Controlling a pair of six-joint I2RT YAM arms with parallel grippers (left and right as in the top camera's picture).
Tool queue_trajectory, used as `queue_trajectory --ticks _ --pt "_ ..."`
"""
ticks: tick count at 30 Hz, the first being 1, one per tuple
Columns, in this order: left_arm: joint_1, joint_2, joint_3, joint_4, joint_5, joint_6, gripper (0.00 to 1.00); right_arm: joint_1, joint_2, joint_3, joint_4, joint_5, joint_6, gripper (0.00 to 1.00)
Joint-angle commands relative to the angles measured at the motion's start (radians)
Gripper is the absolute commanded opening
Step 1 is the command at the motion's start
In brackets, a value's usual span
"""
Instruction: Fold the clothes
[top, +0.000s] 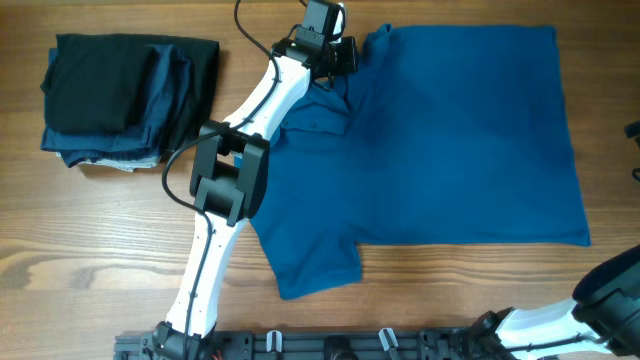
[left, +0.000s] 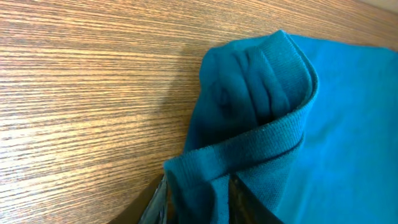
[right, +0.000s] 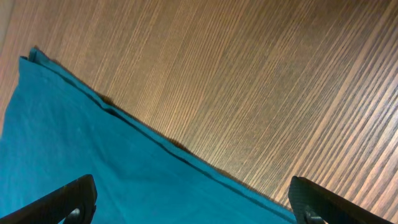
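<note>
At twelve o'clock, left fingers (left: 249, 205) flank the polo shirt's (top: 450, 140) ribbed edge, grip unclear; right fingers (right: 68, 202), three o'clock, gape empty.

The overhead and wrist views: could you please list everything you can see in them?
blue polo shirt: one, bright blue, spread flat across the table's middle and right, collar end towards the left
folded garments: one stack, black and dark navy, far left corner
table: one, light brown wood grain, under everything
left arm: one, white and black, reaching over the shirt's collar end
right arm: one, white and black, near right corner
left claw: one, dark, ribbed shirt edge between its fingers, grip unclear
right claw: one, black, open above the shirt's edge
</note>
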Motion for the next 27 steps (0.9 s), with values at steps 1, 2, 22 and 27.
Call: queue_trajectory --ticks 1,2,22,27 --pt "-0.004 0.028 0.008 -0.002 -0.010 0.008 0.32 -0.007 -0.010 0.012 0.000 -0.012 -0.003 1.00" --pt "-0.004 0.028 0.008 -0.002 -0.010 0.008 0.33 -0.007 -0.010 0.012 0.000 -0.012 -0.003 1.00" --pt "0.002 0.042 0.008 0.015 -0.010 0.008 0.12 -0.007 -0.010 0.012 0.000 -0.012 -0.003 1.00" --pt "0.021 0.003 0.008 0.015 -0.010 0.008 0.04 -0.007 -0.010 0.012 0.000 -0.012 -0.003 1.00"
